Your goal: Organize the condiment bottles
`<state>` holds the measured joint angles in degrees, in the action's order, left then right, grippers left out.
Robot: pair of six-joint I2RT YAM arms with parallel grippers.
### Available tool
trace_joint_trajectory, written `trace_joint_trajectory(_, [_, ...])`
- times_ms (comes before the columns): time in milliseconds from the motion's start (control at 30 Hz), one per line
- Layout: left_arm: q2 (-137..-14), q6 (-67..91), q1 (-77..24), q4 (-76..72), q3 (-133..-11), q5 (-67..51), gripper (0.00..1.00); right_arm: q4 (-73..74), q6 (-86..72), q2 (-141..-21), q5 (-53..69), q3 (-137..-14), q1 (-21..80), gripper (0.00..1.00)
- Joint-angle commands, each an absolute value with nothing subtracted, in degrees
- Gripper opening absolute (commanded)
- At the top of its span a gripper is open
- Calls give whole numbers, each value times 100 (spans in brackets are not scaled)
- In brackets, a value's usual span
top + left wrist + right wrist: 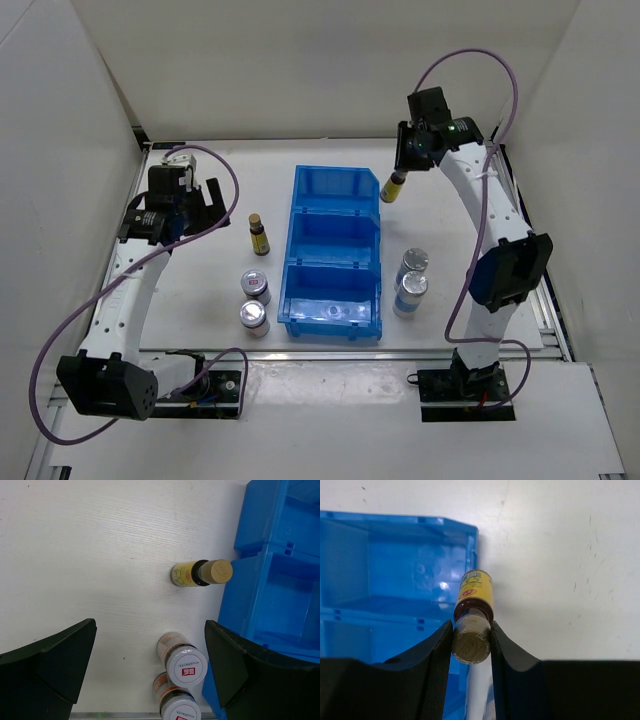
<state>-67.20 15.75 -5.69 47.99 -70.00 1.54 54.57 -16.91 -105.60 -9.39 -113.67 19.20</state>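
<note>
Right gripper [471, 636]: jaws clenched on the cap of one slim amber bottle [475, 592]. The bottle hangs cap-up between the fingers, just beside the right outer wall of the far compartment of the blue bin [331, 240], outside it. Its base is clear of the bench [200, 300].

Left gripper [150, 630]: jaws released, wide apart, holding nothing. It hovers over the left side of the bench, above the second amber bottle [200, 573] and the two short red-marked jars [186, 667].

Layout:
- All three bin compartments look empty.
- Second amber bottle stands left of the bin, near the middle compartment.
- Both short jars stand left of the near compartment, touching or nearly so.
- Two taller silver-lidded cylinders [411, 278] stand right of the near compartment, close together.

Step in hand, as a judgement: first pick-and-place, with nothing sorted so far. The grip is made and the transfer into the bin is not yet done.

Next move likely needs:
- Lift until the bottle base clears the bin wall.
- Shift left over the far compartment, lower, then release.
- The grip is on the cap only, so the bottle may swing. A slow move helps, and setting it down upright before opening.

The left arm looks placed to take the other amber bottle for the same compartment.
</note>
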Motion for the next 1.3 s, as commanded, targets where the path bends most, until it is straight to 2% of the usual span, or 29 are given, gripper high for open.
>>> trace_joint_trajectory(0, [-6680, 1591, -554, 4746, -7110, 220, 100, 5476, -1547, -10819, -1125, -12092, 2126, 12])
trace_joint_trajectory(300, [-6758, 1644, -554, 4746, -7110, 105, 100, 5476, -1248, -11847, -1239, -13438, 2522, 12])
trace_joint_trajectory(767, [-7119, 1529, -448, 4746, -7163, -141, 100, 5054, -1143, -12533, -1582, -13157, 2839, 12])
trace_joint_trajectory(933, [-7119, 1529, -448, 4746, -7163, -141, 100, 5001, -1195, -12586, -1529, -13044, 2839, 25])
trace_joint_trajectory(1033, [-7119, 1590, -448, 4746, -7163, -18, 100, 5001, -1195, -12586, -1529, -12991, 2839, 39])
trace_joint_trajectory(1067, [-7119, 1721, -448, 4746, -7102, 183, 100, 5001, -1195, -12586, -1529, -12990, 2839, 51])
trace_joint_trajectory(1267, [-6751, 2197, -448, 4746, -6820, 755, 100, 5054, -1195, -12192, -1863, -13042, 2839, 77])
